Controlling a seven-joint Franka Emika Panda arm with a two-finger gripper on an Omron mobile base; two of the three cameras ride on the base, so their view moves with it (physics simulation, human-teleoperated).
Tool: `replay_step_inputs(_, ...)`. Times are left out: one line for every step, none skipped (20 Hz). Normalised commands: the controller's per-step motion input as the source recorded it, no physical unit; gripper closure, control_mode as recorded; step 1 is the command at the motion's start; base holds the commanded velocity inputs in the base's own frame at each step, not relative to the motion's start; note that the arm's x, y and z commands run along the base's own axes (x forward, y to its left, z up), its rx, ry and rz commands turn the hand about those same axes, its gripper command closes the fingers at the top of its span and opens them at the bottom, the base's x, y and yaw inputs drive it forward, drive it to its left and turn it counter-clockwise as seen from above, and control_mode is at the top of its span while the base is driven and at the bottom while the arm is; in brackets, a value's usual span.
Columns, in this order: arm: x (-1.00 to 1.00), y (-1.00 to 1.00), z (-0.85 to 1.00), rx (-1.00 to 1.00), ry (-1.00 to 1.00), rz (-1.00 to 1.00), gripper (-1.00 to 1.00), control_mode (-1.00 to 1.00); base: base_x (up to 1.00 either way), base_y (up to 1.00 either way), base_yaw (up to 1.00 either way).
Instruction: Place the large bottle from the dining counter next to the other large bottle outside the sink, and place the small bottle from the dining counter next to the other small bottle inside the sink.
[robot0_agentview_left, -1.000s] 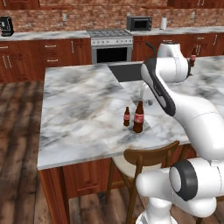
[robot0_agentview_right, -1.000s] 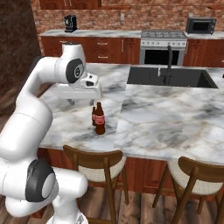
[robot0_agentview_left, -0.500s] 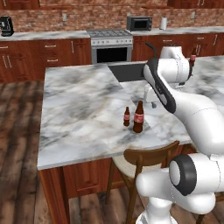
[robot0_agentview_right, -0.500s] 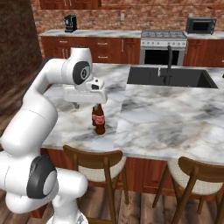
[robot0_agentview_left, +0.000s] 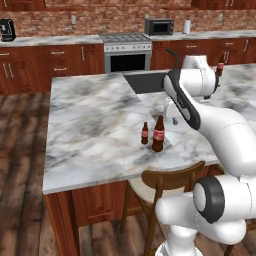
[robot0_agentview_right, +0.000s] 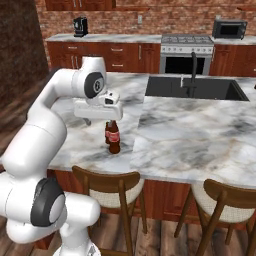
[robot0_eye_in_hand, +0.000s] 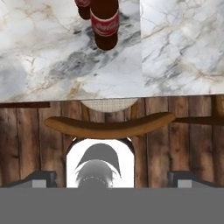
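Meanwhile the gripper (robot0_agentview_right: 88, 121) is travelling over the tabletop (robot0_agentview_left: 90, 125) toward the two bottles, its hand sitting nearer them than a second ago. Both remain untouched: the large bottle (robot0_agentview_left: 158, 134) is standing upright with the small bottle from the dining counter (robot0_agentview_left: 144, 133) just beside it at its 9 o'clock in the left base view. Neither has left the island, so nothing is delivered toward the sink (robot0_agentview_right: 192, 89) yet. The fingers are spread; they are carrying nothing.
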Motion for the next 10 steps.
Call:
replay_step_inputs(0.0,0.0,-0.17,0.05,-0.1,0.0,-1.0,-1.0,0.0,0.0,0.0)
replay_step_inputs(0.0,0.0,-0.19,0.05,-0.05,0.0,-1.0,-1.0,0.0,0.0,0.0)
replay_step_inputs(0.0,0.0,-0.19,0.06,-0.07,0.0,-1.0,-1.0,0.0,0.0,0.0)
replay_step_inputs(0.0,0.0,-0.17,0.08,-0.09,0.0,-1.0,-1.0,0.0,0.0,0.0)
replay_step_inputs(0.0,0.0,-0.13,0.08,-0.09,0.0,-1.0,-1.0,0.0,0.0,0.0)
replay_step_inputs(0.0,0.0,-0.1,0.07,-0.09,0.0,-1.0,-1.0,0.0,0.0,0.0)
replay_step_inputs(0.0,0.0,-0.01,0.07,-0.11,0.0,-1.0,-1.0,0.0,0.0,0.0)
replay_step_inputs(0.0,0.0,0.0,0.07,-0.11,0.0,-1.0,-1.0,0.0,0.0,0.0)
replay_step_inputs(0.0,0.0,0.0,0.07,-0.14,0.0,-1.0,-1.0,0.0,0.0,0.0)
replay_step_inputs(0.0,0.0,0.0,0.04,-0.12,0.0,-1.0,-1.0,0.0,0.0,0.0)
